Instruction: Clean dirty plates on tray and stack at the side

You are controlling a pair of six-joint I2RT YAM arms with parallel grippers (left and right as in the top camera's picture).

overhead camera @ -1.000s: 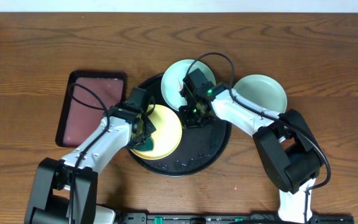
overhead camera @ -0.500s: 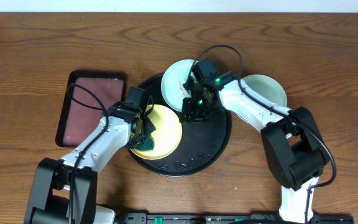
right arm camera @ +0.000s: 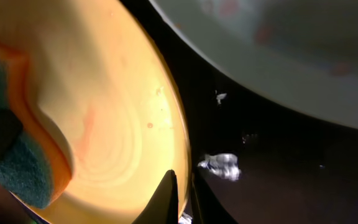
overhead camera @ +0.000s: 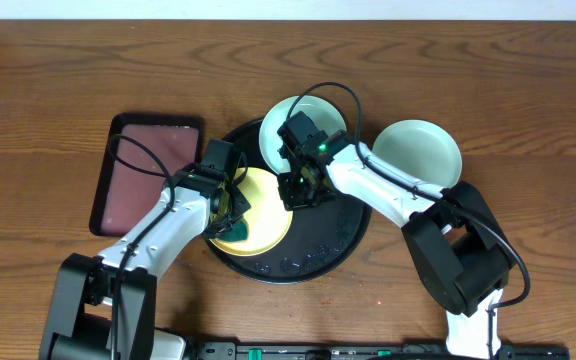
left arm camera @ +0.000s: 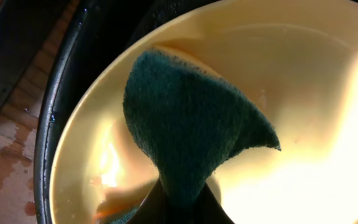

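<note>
While sponge rests on yellow plate, right hand pinches rim.

1. Overhead, the left gripper hides most of the sponge and the left of the yellow plate.
2. The right gripper covers the lower right of the mint plate on the tray; its smears are too small to read.
3. Left wrist: fingers cut off at the bottom edge; glare blanks the plate's lower right.
4. Right wrist: whether the fingertips grip the yellow rim cannot be told.
</note>
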